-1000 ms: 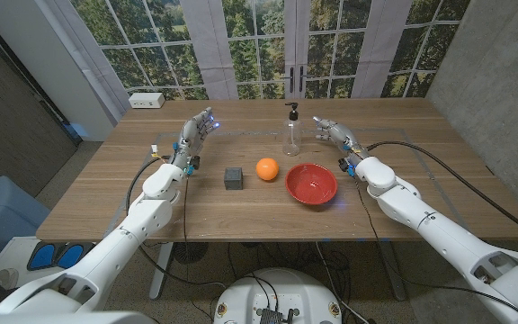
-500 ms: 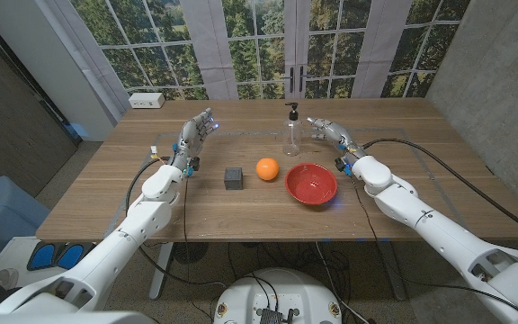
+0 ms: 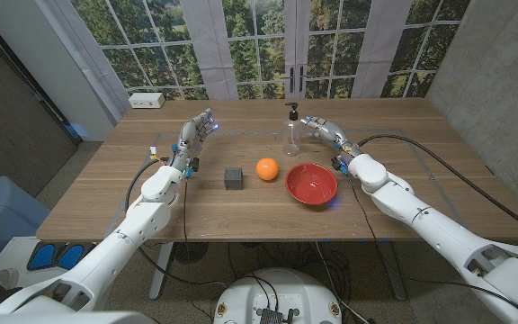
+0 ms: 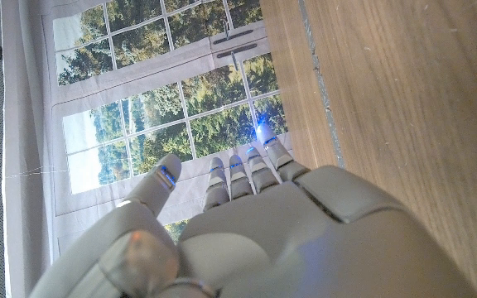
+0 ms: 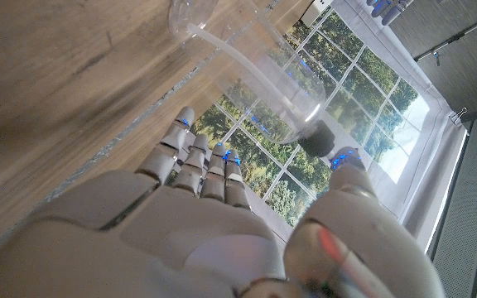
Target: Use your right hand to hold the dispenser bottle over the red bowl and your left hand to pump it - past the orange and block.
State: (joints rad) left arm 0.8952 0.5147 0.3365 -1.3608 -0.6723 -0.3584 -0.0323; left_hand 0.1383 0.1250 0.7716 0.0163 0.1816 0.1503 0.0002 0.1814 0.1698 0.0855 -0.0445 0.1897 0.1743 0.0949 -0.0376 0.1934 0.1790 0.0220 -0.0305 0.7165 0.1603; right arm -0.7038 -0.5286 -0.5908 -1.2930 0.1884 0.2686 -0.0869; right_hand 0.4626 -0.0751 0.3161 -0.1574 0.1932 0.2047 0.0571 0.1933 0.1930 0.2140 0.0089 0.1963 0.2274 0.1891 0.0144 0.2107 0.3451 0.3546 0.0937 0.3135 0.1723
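A clear dispenser bottle (image 3: 291,131) with a black pump stands upright on the table behind the red bowl (image 3: 311,184). My right hand (image 3: 326,131) is open just to the bottle's right, fingers reaching toward it but apart from it; in the right wrist view the bottle (image 5: 247,62) lies just beyond my fingertips (image 5: 195,153). An orange (image 3: 267,168) and a dark grey block (image 3: 233,177) sit left of the bowl. My left hand (image 3: 194,135) hovers open at the table's far left, fingers extended, empty; the left wrist view shows its fingers (image 4: 247,170) over the table edge.
A white power strip (image 3: 147,100) lies at the table's far left corner. Black cables run across the table's right side (image 3: 439,157). Windows and a white curtain stand behind the table. A grey wall rises at the right.
My right hand has moved left, closing in on the dispenser bottle. The left hand and the table's objects have stayed put.
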